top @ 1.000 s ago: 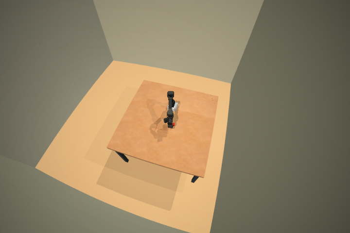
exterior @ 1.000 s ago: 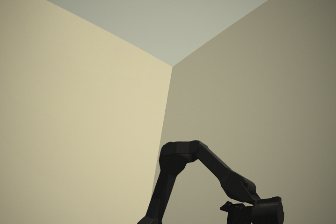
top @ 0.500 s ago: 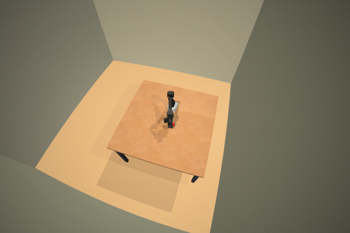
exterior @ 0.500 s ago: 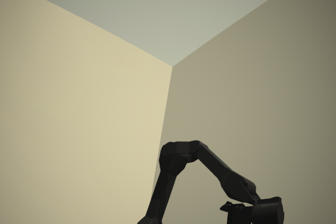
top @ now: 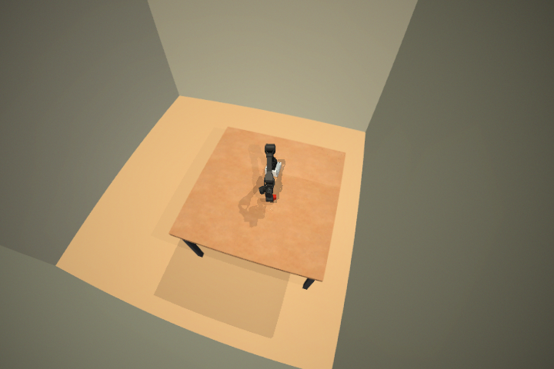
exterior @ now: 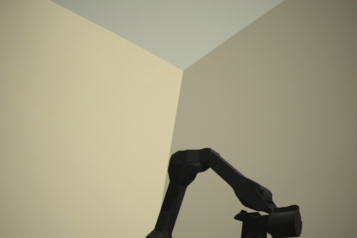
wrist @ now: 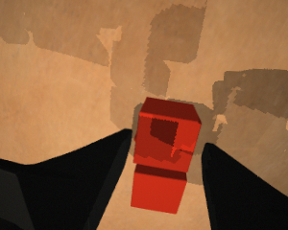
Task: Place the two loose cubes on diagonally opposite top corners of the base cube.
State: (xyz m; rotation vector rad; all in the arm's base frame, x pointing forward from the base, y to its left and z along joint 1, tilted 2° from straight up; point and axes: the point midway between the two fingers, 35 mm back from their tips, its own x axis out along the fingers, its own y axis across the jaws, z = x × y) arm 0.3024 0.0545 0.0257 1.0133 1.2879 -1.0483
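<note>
In the wrist view a red block [wrist: 187,135] stands between the fingertips, with a dark far side and a shadow patch on its upper face. A second red face [wrist: 158,195] shows nearer the bottom edge, beyond a dark red strip. I cannot tell which block is the fixed base or whether one rests on another; a third block cannot be made out. My gripper [wrist: 167,144] is open around the first block, with visible space on both sides. In the top view, a small red patch [top: 274,197] shows beside the arm's end; the arm hides the rest. The exterior view shows no blocks.
The wooden table [top: 304,231] bears the arm, which reaches from its white base [top: 275,173] to the red patch. Arm shadows fall across the table around the blocks. In the exterior view the arm [exterior: 226,171] is bent down, and its lower end is cut off by the frame.
</note>
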